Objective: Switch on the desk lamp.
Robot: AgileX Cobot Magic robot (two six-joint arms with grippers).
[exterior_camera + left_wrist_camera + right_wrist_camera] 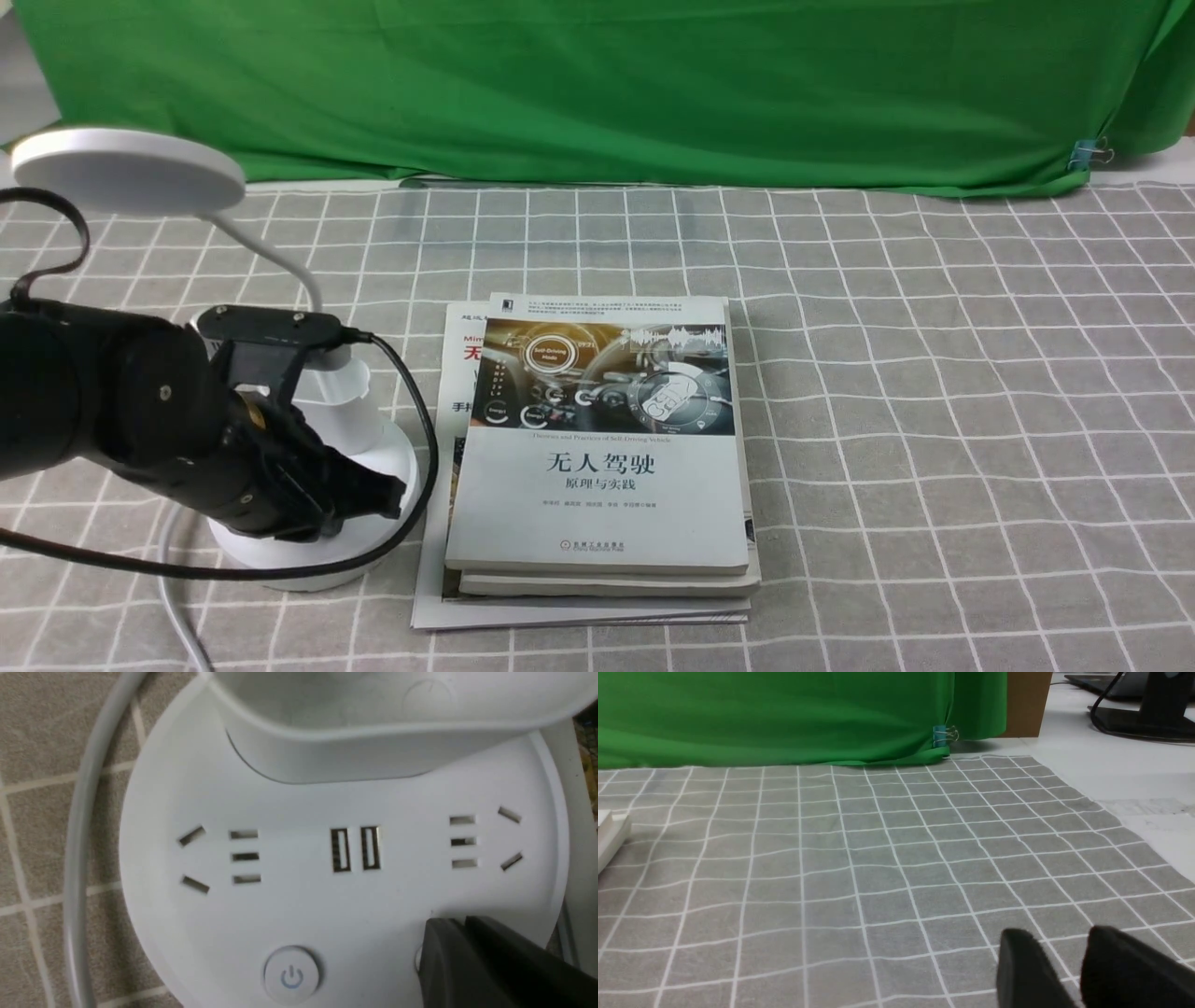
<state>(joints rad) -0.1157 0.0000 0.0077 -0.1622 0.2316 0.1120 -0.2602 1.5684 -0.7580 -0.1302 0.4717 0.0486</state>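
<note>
The all-white desk lamp stands at the left of the table, with its disc head [126, 168], thin neck [280, 257], small cup [341, 392] and round base [392, 457]. My left gripper [387, 495] is shut and empty, its tips down on the base. In the left wrist view the base [289, 914] shows sockets, two USB ports [356, 849] and a round power button [292, 973]. The shut left gripper [448, 926] covers a second round button, of which only an edge [417, 957] shows. My right gripper [1057, 938] hangs slightly open and empty over the cloth.
A stack of books [602, 448] lies right beside the lamp base. The lamp's grey cord [177, 597] runs off the front edge. A green backdrop [597, 84] closes the back. A grey checked cloth [934, 420] covers the table.
</note>
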